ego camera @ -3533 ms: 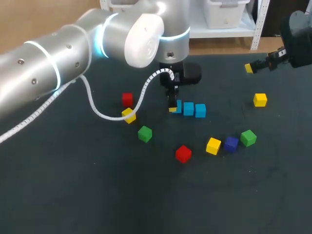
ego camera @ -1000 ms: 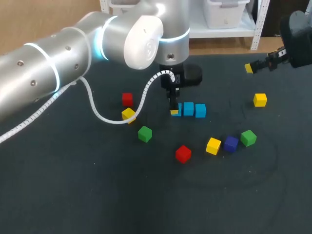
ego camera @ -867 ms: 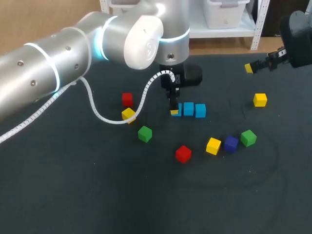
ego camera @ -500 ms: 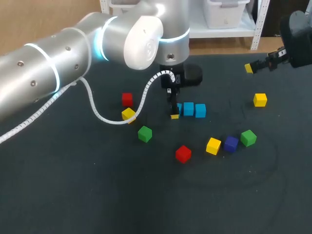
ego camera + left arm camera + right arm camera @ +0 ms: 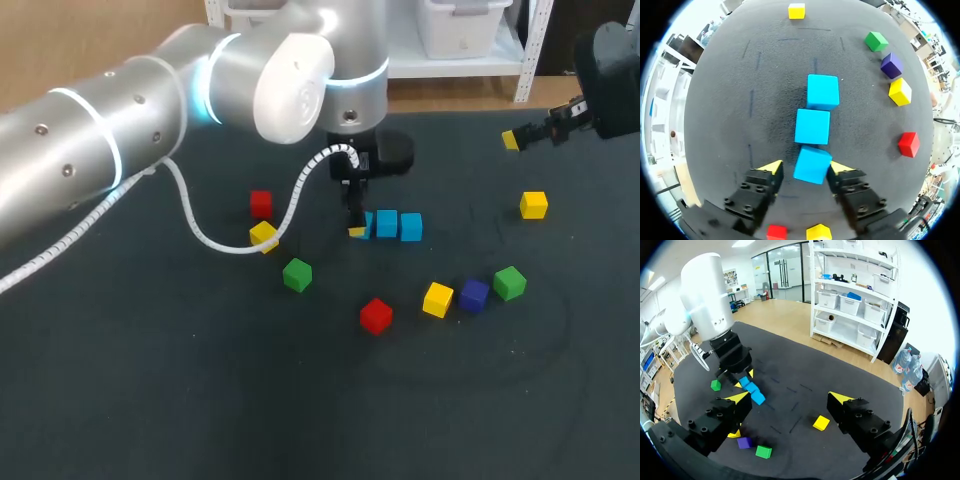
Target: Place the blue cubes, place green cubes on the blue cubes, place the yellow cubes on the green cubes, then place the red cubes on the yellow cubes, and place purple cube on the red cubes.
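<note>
Three blue cubes lie in a row at the table's middle: left (image 5: 366, 222), middle (image 5: 387, 223), right (image 5: 411, 227). My left gripper (image 5: 357, 230) stands over the left blue cube (image 5: 812, 165). That cube sits between its yellow fingertips (image 5: 771, 167). One tip is against or nearly against the cube, the other shows a thin gap, so the gripper is open. My right gripper (image 5: 512, 140) hangs open and empty at the far right, also seen as the right gripper (image 5: 789, 398) in its own view.
Loose cubes lie around the row: red (image 5: 261, 203), yellow (image 5: 264, 236) and green (image 5: 296, 274) to its left. Red (image 5: 376, 315), yellow (image 5: 437, 298), purple (image 5: 474, 294) and green (image 5: 509, 283) lie in front. Another yellow (image 5: 533, 205) is at the right.
My left gripper's fingers spread wide off the left blue cube, then drew in close to it again. The arm stayed in place. My right arm has not moved.
</note>
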Available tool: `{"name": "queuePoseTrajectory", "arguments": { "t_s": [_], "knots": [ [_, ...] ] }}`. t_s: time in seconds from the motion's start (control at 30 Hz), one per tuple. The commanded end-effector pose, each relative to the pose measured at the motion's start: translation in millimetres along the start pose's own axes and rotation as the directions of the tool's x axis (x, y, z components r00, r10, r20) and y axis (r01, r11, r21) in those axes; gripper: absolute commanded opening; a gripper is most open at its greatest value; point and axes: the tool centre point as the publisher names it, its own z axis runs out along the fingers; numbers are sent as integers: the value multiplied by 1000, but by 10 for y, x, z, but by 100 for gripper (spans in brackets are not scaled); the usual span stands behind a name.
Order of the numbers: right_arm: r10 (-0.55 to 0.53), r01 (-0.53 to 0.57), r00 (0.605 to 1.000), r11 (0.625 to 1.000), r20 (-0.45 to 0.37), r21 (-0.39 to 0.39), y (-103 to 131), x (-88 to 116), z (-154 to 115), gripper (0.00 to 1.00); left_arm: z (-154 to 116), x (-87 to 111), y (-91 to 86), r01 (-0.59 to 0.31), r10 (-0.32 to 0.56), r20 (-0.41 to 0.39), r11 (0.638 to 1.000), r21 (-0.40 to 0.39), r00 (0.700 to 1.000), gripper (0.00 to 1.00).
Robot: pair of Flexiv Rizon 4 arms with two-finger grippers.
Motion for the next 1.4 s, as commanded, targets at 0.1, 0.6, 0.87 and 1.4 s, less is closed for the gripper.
{"name": "queuePoseTrajectory", "arguments": {
  "t_s": [0.1,0.6,0.87,1.4],
  "knots": [
    [1,-1,1000,1000,2,9,17,7,0,100,13,-5,-12,-2,2,1,1000,6,1000,0],
    [1,-1,1000,1000,2,9,17,7,0,100,11,-19,-41,-2,2,8,1000,10,1000,100],
    [1,-1,1000,1000,2,9,17,7,0,100,26,-17,-50,5,-5,8,1000,8,1000,54],
    [1,-1,1000,1000,2,9,17,7,0,100,-17,-20,-27,-55,55,9,998,-35,998,41]
  ]
}}
